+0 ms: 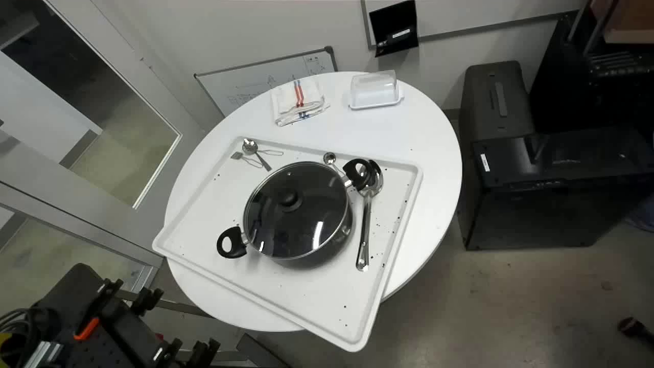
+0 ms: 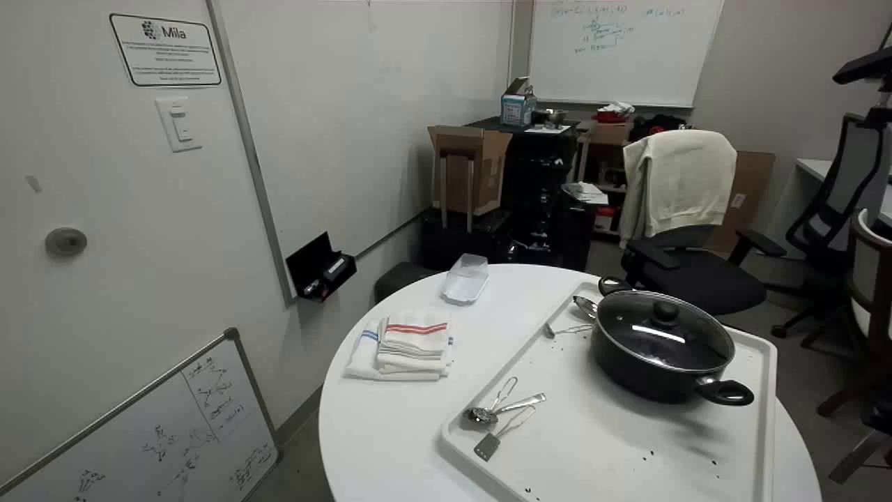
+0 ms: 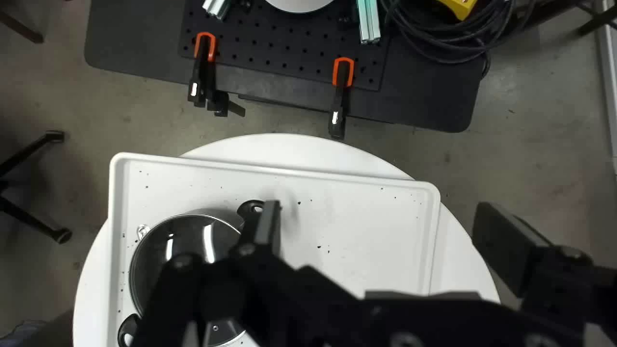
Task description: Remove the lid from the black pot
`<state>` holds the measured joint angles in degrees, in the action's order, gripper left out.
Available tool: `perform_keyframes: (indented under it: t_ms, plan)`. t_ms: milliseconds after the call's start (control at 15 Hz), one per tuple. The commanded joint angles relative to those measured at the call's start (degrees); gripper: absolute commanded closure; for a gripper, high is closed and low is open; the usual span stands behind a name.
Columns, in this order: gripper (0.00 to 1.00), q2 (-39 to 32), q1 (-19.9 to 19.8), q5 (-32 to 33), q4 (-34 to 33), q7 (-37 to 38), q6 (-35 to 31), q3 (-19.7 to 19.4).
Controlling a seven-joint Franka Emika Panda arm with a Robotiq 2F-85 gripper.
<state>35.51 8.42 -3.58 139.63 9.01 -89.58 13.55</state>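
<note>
1. A round white tabletop carries a pale tray.
2. The lid sits on the black pot, partly hidden by the gripper at the wrist view's lower left.
3. The gripper faces down, its fingers spread wide, holding nothing.
4. The lid looks dark, glossy and see-through, with a black knob.

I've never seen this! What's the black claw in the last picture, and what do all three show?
That's the robot's gripper, which grabs things like a hand. It's open and holding nothing. That picture looks down from the robot's wrist; the other two look in from outside. On the round table is a white tray. On the tray are metal kitchen tools and a black pot, its see-through lid on. Folded towels and a covered dish are on the table too.
</note>
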Motion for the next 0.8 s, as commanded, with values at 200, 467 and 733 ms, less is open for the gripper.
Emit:
perform_keyframes:
  t_ms: [200, 467, 733]
  plan:
    - [0.0, -0.1, 0.5, 0.2, -0.1, 0.2, 0.0, -0.4]
    - [0.0, -0.1, 0.5, 0.2, -0.1, 0.2, 0.0, -0.4]
    - [0.0, -1.0, 0.3, -0.2, 0.2, -0.6, -2.3, -1.0]
